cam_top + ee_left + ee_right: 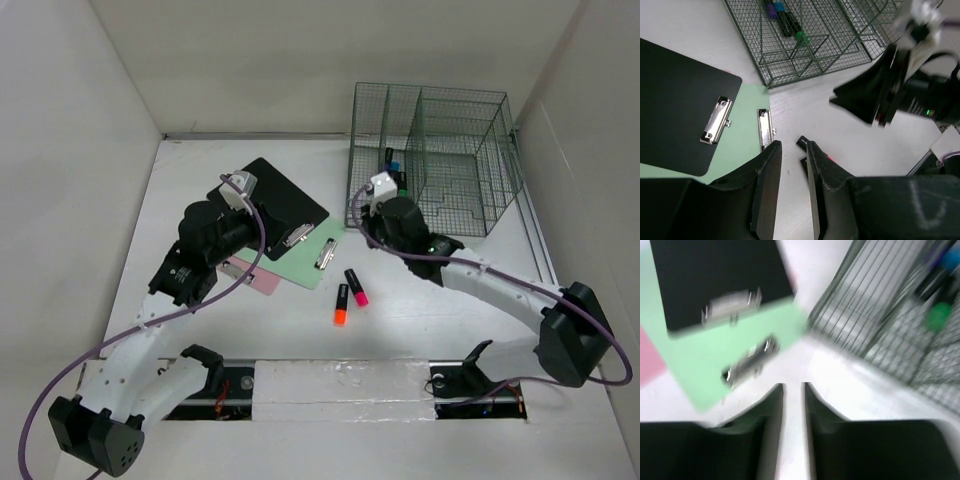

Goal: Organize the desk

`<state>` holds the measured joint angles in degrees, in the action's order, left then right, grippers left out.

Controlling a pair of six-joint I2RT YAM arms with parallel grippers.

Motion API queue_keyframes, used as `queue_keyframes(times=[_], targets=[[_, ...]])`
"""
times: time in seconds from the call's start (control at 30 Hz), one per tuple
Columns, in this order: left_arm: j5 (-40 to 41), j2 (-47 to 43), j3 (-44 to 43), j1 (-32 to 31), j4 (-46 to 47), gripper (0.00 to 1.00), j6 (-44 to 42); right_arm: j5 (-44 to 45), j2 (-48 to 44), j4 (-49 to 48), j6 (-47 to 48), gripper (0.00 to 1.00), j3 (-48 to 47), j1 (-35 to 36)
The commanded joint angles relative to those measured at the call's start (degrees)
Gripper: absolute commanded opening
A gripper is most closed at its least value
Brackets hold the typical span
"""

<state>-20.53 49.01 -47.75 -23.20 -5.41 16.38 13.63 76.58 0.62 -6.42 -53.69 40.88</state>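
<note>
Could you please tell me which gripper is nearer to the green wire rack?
Right. The right gripper hovers just off the green wire rack's front left corner; the left gripper is farther left, by the clipboards.

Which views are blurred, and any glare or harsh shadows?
Right wrist: heavy motion blur throughout; black clipboard, green clipboard and wire rack all smeared. Left wrist: clipboards and rack crisp, but the right arm at upper right is motion-blurred. Top external: sharp, even light, soft shadows on the desk, no glare.
</note>
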Motion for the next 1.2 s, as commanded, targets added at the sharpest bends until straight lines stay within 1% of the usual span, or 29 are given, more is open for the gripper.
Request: queue_keyframes(times=[0.0, 0.03, 0.07, 0.13, 0.23, 0.3, 0.37, 0.5, 0.63, 0.73, 0.77, 0.87, 0.97, 1.0, 1.07, 1.1, 1.13, 1.17], targets=[[-0.56, 0.2, -1.91, -0.18, 2.24, 0.23, -0.56, -2.99, -0.02, 8.23, -1.67, 0.34, 2.71, 5.16], [0.05, 0.29, -2.0, -0.18, 2.25, 0.25, -0.56, -3.34, 0.06, 9.12, -2.02, 0.44, 3.32, 6.22], [0.32, 0.38, -2.0, -0.18, 2.16, 0.26, -0.56, -3.78, 0.15, 9.74, -2.46, 0.59, 4.72, 8.14], [0.5, 0.64, -2.26, -0.18, 1.72, 0.29, -0.65, -4.57, 0.5, 9.84, -3.86, 0.67, 6.48, 9.38], [0.58, 0.64, -2.17, -0.18, 2.16, 0.36, -0.74, -4.49, 2.08, 8.17, -6.06, 0.67, 9.22, 9.39], [0.58, 1.34, -2.26, -0.18, 2.07, 0.38, -0.74, -4.57, 4.18, 7.55, -6.68, 0.65, 9.66, 9.39], [-0.47, 1.61, -2.35, -0.18, 1.72, 0.39, -0.91, -5.45, 5.77, 7.03, -6.68, 0.59, 9.57, 9.39], [-0.3, 1.61, -2.44, -0.18, 1.72, 0.36, -0.91, -5.63, 9.38, 7.2, -6.59, 0.58, 8.61, 9.92], [-0.3, 0.91, -2.26, -0.18, 1.98, 0.35, -1.0, -7.21, 11.75, 5.36, -6.68, 0.58, 8.43, 9.92], [0.14, 1.08, -2.44, -0.18, 1.54, 0.35, -1.0, -5.55, 13.95, 5.0, -7.56, 0.43, 8.34, 9.92], [-0.2, 1.08, -2.35, -0.18, 1.54, 0.34, -1.0, -4.93, 14.56, 5.26, -7.56, 0.32, 8.08, 9.92], [-0.3, 0.47, -2.18, -0.18, 1.98, 0.34, -0.91, -1.51, 14.04, 7.8, -8.26, 0.14, 6.85, 9.92], [-0.73, 0.82, -2.26, -0.18, 1.81, 0.34, -0.91, 1.13, 9.75, 11.49, -8.27, 0.11, 5.01, 9.92], [-1.08, 0.82, -2.35, -0.18, 1.89, 0.34, -0.91, 1.92, 7.04, 12.29, -7.39, 0.11, 3.26, 9.92], [-1.26, 0.65, -2.35, -0.18, 2.07, 0.34, -0.83, 5.87, 4.47, 13.87, -6.25, 0.11, 1.06, 9.92], [-1.35, 0.64, -2.35, -0.18, 2.07, 0.34, -0.74, 8.23, 2.81, 13.97, -4.76, 0.11, -1.3, 9.22], [-1.26, 0.3, -2.44, -0.18, 1.9, 0.34, -0.82, 9.91, 2.44, 13.1, -1.61, 0.11, -5.68, 7.47], [-1.61, 0.12, -2.18, -0.18, 1.98, 0.34, -0.83, 10.54, 3.05, 12.83, -0.89, 0.11, -7.72, 5.02]])
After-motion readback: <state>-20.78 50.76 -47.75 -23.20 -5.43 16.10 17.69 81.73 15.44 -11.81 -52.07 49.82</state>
